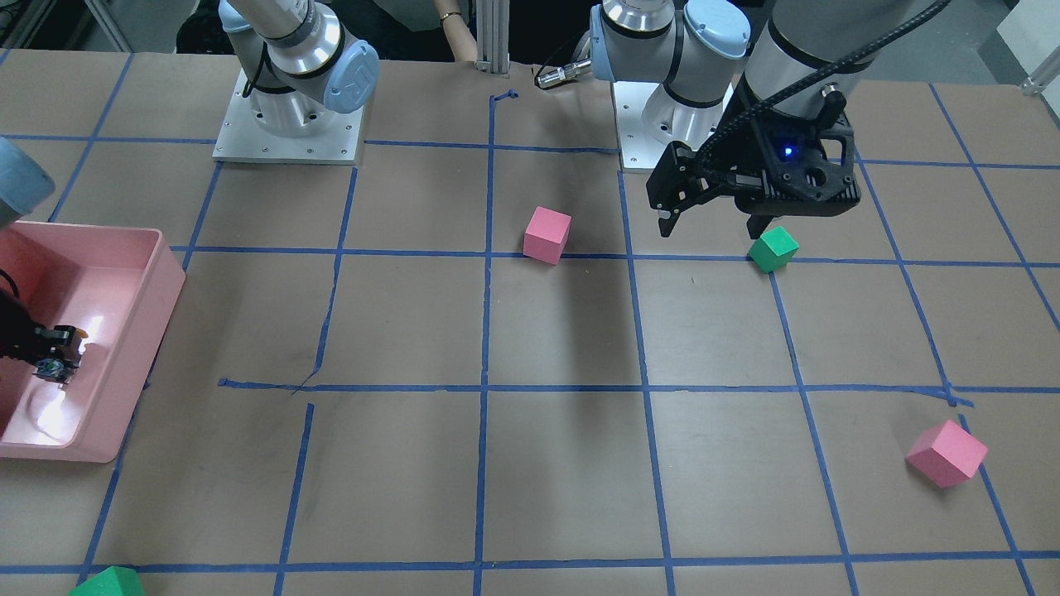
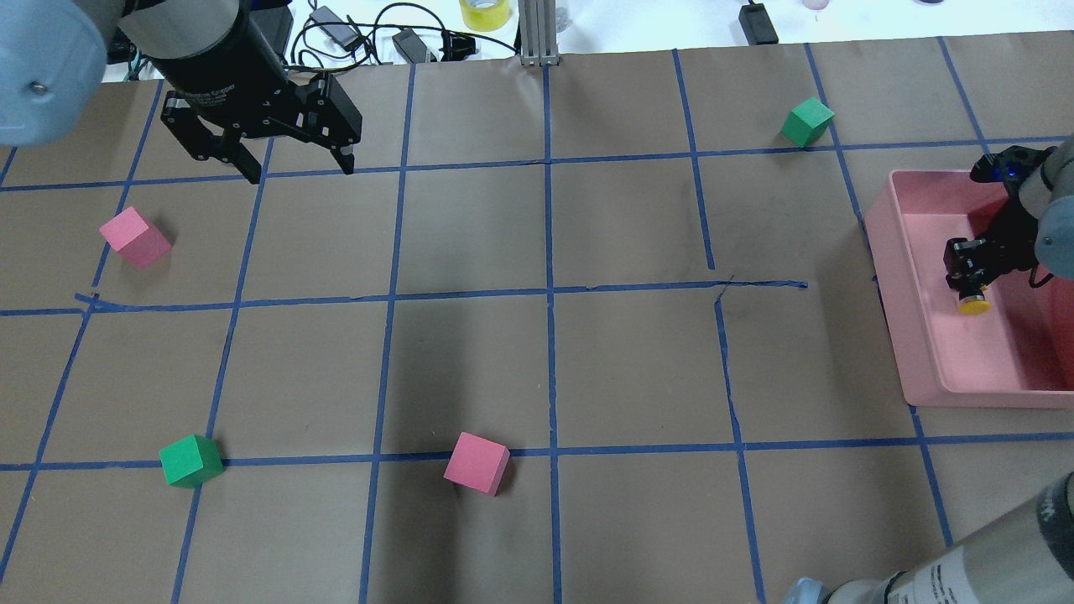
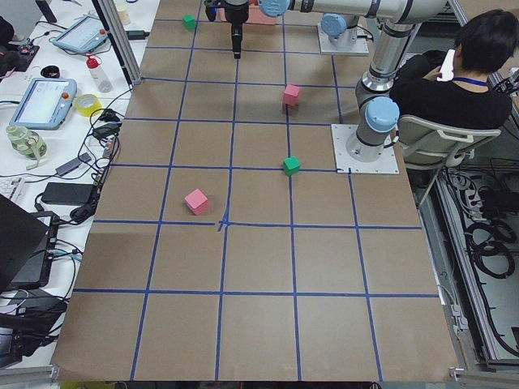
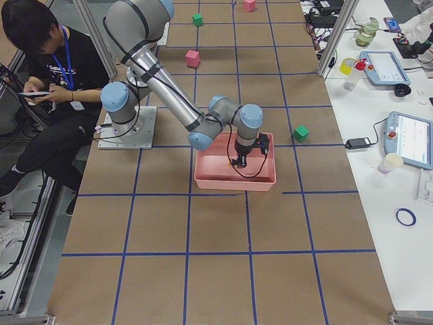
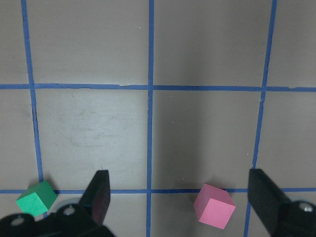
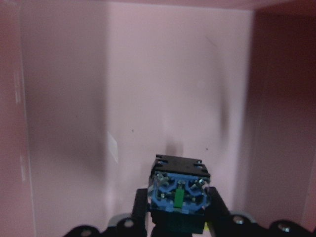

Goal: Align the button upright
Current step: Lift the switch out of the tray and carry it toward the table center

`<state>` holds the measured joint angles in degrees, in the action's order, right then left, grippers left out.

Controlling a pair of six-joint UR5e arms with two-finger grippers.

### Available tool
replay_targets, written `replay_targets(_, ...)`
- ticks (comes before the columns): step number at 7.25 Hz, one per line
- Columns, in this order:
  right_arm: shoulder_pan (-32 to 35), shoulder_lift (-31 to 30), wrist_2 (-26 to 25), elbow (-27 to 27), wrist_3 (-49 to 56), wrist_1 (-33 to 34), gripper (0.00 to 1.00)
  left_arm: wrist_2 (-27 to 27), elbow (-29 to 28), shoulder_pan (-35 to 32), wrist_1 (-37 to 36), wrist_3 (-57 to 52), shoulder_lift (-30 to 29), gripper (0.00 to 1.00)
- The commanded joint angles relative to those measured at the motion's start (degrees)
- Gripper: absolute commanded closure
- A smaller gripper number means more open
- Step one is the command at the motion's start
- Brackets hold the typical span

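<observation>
Brown-paper tabletop (image 2: pixel 470 369) gridded in blue tape, with a pink bin (image 2: pixel 919 361) at the robot's right end. Nearest, inside that bin: grips the button (image 6: pixel 178 192) in the right gripper (image 2: pixel 967 281), jaws clenched on its sides. Turns the blue-and-black base toward the wrist camera and the yellow cap (image 2: pixel 974 306) away, sideways toward the arm bases; long axis apparently level, so likely on its side. Needs a turn upright over bare pink floor, walls close on two sides. Far across, hangs the left gripper (image 2: pixel 299 170), jaws spread and empty, high over a pink cube (image 5: pixel 213 205) and a green cube (image 5: pixel 36 196).
</observation>
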<state>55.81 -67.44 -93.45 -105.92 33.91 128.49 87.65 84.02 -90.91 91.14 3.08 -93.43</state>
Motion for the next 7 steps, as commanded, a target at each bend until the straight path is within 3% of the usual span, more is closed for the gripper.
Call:
replay_targets(1, 0.5, -2.5, 0.2, 5.9, -0.6, -8.8, 1.00, 0.1, 0.0, 0.0, 0.0, 0.0, 0.0, 0.00)
replay_targets(4, 9.2, -8.0, -0.2, 12.0, -6.1, -18.1, 1.00, 0.0, 0.0, 0.0, 0.0, 0.0, 0.0, 0.00)
replay_targets(7, 24.4, -8.2, 0.9, 12.5, -21.4, -17.6, 1.00, 0.2, 0.0, 0.0, 0.0, 0.0, 0.1, 0.00)
